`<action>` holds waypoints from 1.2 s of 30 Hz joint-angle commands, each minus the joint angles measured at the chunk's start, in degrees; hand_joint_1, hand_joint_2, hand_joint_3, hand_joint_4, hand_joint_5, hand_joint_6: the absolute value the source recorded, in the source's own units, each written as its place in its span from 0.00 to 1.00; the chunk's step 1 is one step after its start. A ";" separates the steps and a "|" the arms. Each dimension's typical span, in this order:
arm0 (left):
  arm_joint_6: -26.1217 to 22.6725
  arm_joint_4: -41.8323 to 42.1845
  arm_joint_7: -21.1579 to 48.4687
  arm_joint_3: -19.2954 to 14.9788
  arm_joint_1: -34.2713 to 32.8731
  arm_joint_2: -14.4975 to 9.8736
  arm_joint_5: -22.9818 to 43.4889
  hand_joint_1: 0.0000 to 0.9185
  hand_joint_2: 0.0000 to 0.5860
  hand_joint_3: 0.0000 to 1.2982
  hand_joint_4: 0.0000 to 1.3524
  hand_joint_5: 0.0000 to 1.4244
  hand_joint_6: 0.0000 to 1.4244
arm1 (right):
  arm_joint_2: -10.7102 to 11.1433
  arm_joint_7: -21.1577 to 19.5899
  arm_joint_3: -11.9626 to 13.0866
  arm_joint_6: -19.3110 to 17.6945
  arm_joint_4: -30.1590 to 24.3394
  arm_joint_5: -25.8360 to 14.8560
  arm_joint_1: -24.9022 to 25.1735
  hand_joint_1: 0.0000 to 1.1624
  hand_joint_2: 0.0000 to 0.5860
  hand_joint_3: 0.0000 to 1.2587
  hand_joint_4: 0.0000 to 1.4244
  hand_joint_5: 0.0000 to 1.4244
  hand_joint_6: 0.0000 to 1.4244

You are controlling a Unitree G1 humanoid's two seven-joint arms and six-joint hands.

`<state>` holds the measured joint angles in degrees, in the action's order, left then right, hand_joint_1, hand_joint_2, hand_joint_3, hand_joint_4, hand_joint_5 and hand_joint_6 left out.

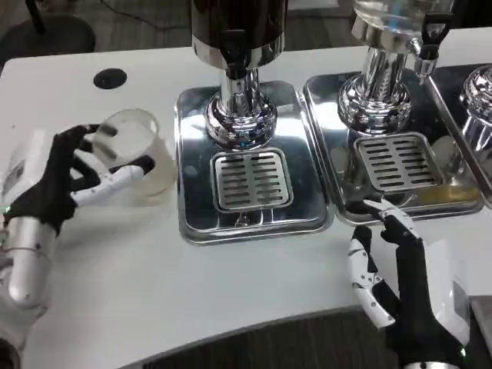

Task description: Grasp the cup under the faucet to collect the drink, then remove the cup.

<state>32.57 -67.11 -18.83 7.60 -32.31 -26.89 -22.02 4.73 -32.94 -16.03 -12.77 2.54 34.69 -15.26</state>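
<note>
- One clear plastic cup [137, 152] is held over the white table [192, 292], left of the drink machines, well apart from any faucet.
- The left hand [58, 184] is wrapping its fingers [115, 178] around the cup, one white finger lying across the front wall and dark ones reaching round the far side (a grip, as far as the see-through wall lets me judge).
- The right hand [400, 277] is resting at the table's near edge, holding nothing, its fingers spread apart; one fingertip is pointing toward the front lip of the second tray.
- Two drink dispensers are standing in full sight: a dark one [238, 31] with a black faucet [234, 58], and a clear one [400, 23] with its own tap [427, 58]; part of a third chrome base [478, 100] is showing at the right edge.
- Two steel drip trays [192, 215] [330, 184] are lying side by side, each carrying one slotted grate [251, 179] [398, 161].
- One black round spot [110, 78] is lying on the table behind the cup.
</note>
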 commanded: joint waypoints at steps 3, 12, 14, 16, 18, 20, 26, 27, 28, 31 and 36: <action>0.32 0.92 1.98 0.81 -2.98 1.19 -0.53 0.50 0.24 0.39 0.42 0.59 0.83 | -0.68 -0.64 0.14 -1.25 -0.01 -0.05 -0.80 0.32 0.91 0.33 0.17 0.18 0.24; -0.31 0.75 4.31 2.49 -5.69 3.13 -1.39 0.50 0.24 0.39 0.42 0.59 0.83 | -1.69 -1.39 0.14 -1.35 -0.20 0.43 -1.63 0.32 0.91 0.33 0.17 0.18 0.24; -0.49 0.70 4.50 2.95 -6.35 3.65 -1.55 0.50 0.23 0.39 0.43 0.59 0.83 | -1.90 -1.53 0.18 -1.40 -0.19 0.52 -1.72 0.32 0.91 0.33 0.17 0.18 0.24; -0.62 0.69 4.67 3.23 -6.85 4.01 -1.62 0.50 0.23 0.39 0.43 0.59 0.83 | -2.03 -1.70 0.19 -1.41 -0.24 0.59 -1.82 0.32 0.91 0.33 0.17 0.18 0.24; -0.80 0.67 4.77 3.48 -7.39 4.31 -1.69 0.50 0.23 0.39 0.43 0.59 0.83 | -2.18 -1.91 0.11 -1.39 -0.35 0.70 -1.95 0.32 0.91 0.33 0.17 0.18 0.24; -1.43 0.36 5.34 3.95 -8.48 4.94 -1.77 0.50 0.23 0.39 0.43 0.59 0.83 | -2.35 -2.15 0.03 -1.35 -0.49 0.77 -2.15 0.32 0.91 0.33 0.17 0.18 0.24; -2.91 -0.17 6.84 5.36 -10.28 6.20 -1.97 0.50 0.23 0.39 0.43 0.59 0.83 | -3.03 -2.77 -0.24 -1.33 -0.75 1.24 -2.90 0.31 0.91 0.33 0.18 0.18 0.24; -3.19 -0.29 7.02 5.53 -10.50 6.43 -2.03 0.50 0.23 0.39 0.43 0.59 0.83 | -3.10 -2.85 -0.21 -1.34 -0.81 1.29 -3.02 0.31 0.91 0.33 0.18 0.18 0.24; -3.50 -0.49 7.26 5.67 -10.75 6.71 -2.06 0.50 0.23 0.39 0.43 0.59 0.83 | -3.20 -2.92 -0.24 -1.31 -0.88 1.37 -3.12 0.31 0.91 0.33 0.18 0.18 0.24; -4.37 -0.98 7.58 6.14 -11.45 7.59 -2.39 0.50 0.23 0.39 0.43 0.59 0.83 | -3.28 -3.15 -0.19 -1.27 -1.10 1.49 -3.49 0.31 0.91 0.33 0.18 0.18 0.24; -5.79 -1.65 8.30 7.05 -12.54 9.04 -3.18 0.50 0.23 0.39 0.43 0.58 0.83 | -3.49 -3.48 -0.35 -1.23 -1.51 1.83 -3.99 0.31 0.91 0.33 0.18 0.18 0.24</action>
<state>27.44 -68.43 -10.88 14.38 -42.76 -18.69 -25.13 1.67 -35.43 -16.23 -13.26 1.75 36.08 -18.48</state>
